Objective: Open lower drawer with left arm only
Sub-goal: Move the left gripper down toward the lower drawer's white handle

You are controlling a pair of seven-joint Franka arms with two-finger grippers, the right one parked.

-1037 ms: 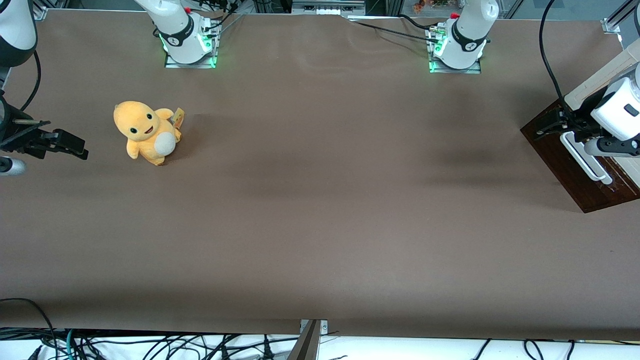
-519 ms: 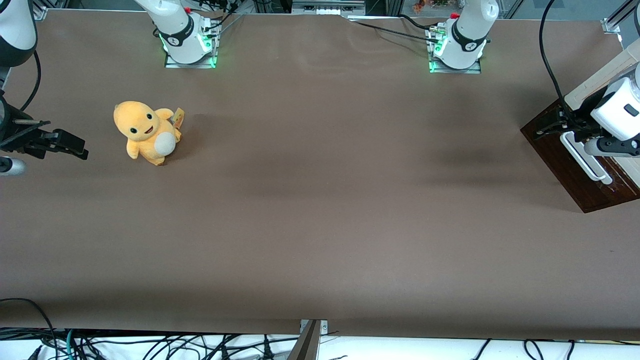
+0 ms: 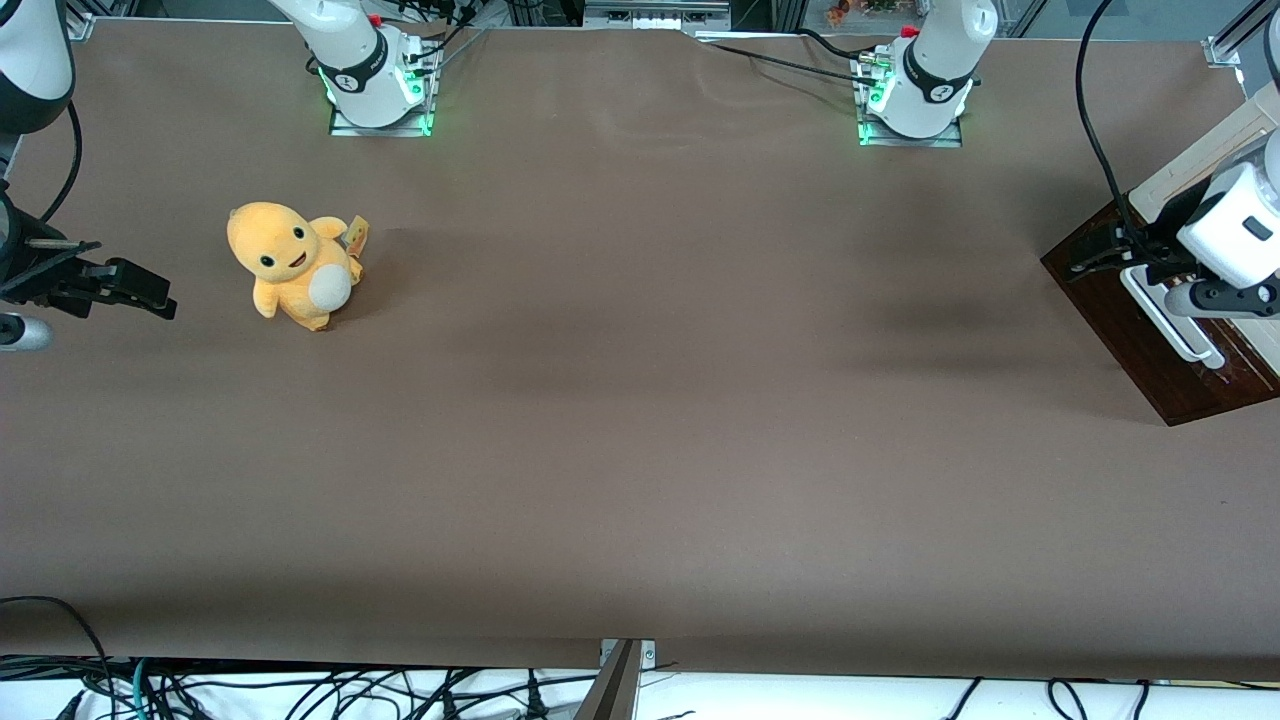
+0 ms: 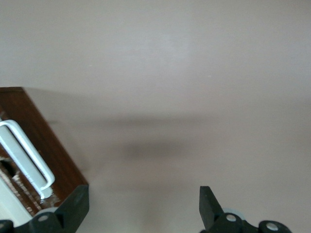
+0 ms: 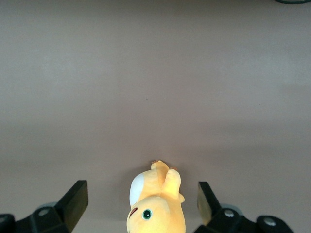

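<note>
**Gripper spread beside the lower drawer's handle**

Drawer work is at the approach step. The lower drawer (image 3: 1150, 330), dark brown with a white bar handle (image 4: 26, 155), sits at the working arm's end of the table (image 3: 640, 450). The left arm (image 3: 1235, 235) holds its gripper (image 3: 1095, 255) over the drawer front's farther corner, fingers (image 4: 73, 208) spread wide and gripping nothing. Next, I judge, the fingers must straddle the handle and clamp. Bare table in front of the drawer leaves room to pull; a plush toy (image 3: 290, 265) lies well apart.
</note>
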